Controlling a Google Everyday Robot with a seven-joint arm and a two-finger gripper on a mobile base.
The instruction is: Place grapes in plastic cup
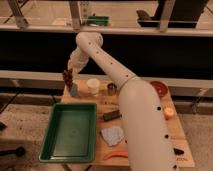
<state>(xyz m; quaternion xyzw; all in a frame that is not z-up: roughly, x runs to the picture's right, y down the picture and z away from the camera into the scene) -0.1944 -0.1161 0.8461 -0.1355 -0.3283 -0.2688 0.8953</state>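
Observation:
A bunch of dark reddish-purple grapes [67, 78] hangs from my gripper [68, 71], which is shut on its top end. The gripper is at the back left of the wooden table [102, 106], with the white arm reaching over from the right. The pale blue-grey plastic cup [74, 90] stands upright just below and slightly right of the grapes. The lower end of the bunch is close to the cup's rim; I cannot tell whether they touch.
A white cup [93, 86] and a shiny metal cup [112, 88] stand right of the plastic cup. A green tray [70, 131] fills the front left. A dark bar [112, 116], a grey-blue piece [112, 135], an orange strip [116, 156], a reddish bowl [159, 88] and an orange fruit [169, 112] lie around.

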